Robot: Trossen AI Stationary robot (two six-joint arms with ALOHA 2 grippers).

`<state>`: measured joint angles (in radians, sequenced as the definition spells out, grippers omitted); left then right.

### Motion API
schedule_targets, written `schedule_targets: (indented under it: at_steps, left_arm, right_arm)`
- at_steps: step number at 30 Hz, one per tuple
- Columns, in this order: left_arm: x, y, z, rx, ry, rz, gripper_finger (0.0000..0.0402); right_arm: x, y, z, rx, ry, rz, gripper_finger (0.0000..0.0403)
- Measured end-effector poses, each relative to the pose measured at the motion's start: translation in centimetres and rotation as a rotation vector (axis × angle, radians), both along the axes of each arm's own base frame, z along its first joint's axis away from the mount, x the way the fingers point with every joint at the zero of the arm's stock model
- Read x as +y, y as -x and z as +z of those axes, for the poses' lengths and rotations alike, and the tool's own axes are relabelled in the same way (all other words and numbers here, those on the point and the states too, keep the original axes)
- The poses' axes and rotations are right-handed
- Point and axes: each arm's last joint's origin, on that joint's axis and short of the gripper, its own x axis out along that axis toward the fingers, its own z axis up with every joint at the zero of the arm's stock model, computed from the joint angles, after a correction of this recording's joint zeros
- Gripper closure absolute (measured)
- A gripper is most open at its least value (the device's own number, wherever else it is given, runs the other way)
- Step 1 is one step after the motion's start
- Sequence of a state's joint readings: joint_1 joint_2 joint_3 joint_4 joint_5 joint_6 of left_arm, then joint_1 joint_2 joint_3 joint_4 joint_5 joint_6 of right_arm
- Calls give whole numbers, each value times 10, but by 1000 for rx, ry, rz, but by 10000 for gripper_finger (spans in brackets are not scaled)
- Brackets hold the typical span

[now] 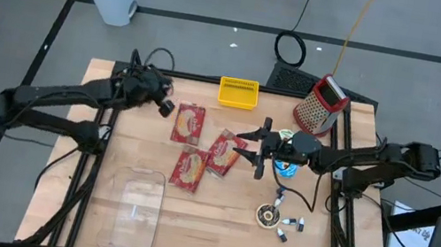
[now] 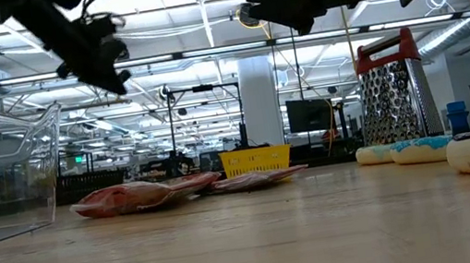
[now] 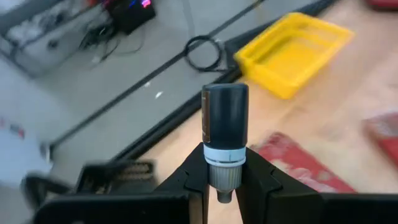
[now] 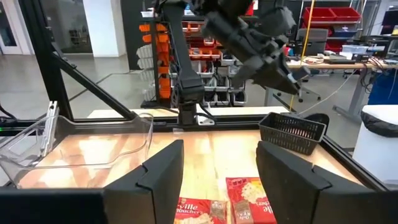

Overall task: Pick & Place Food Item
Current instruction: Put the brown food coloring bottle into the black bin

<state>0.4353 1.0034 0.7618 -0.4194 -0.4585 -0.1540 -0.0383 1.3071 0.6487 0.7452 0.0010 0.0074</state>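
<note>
The left gripper [image 3: 225, 186] pinches a small dark bottle [image 3: 224, 140] between its two dark fingers [image 3: 261, 183]. The bottle has a dark cylindrical body, a pale ribbed band and a grey neck, and the neck sits right in the grip. Beyond it, a yellow basket [image 3: 292, 53] rests on the wooden counter [image 3: 329, 118] near its edge. Red food packets [image 3: 298, 165] lie blurred on the wood. A black cable coil [image 3: 205, 53] lies on the grey floor [image 3: 124, 81] past the counter's dark edge.
</note>
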Motion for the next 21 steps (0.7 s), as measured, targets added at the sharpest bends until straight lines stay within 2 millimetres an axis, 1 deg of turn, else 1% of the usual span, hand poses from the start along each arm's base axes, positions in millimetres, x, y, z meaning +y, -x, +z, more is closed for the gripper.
schedule_targets:
  at_steps: [3,6,9,13,17,21]
  left_arm:
    - [13,20,-15,-25,59,92,354]
    - [25,37,-34,-33,121,233,351]
    - [34,50,-50,-37,170,342,344]
    - [42,60,-67,-21,234,422,353]
    - [48,65,-75,-11,265,480,354]
    - [54,65,-83,17,307,495,336]
  right_arm:
    - [0,0,0,4,0,-2,212]
    - [-1,0,-1,8,0,-3,211]
    - [-1,0,-1,9,0,-5,214]
    - [-1,0,-2,19,0,-6,217]
    - [-1,0,-2,18,0,-6,217]
    - [-1,0,-2,17,0,-6,218]
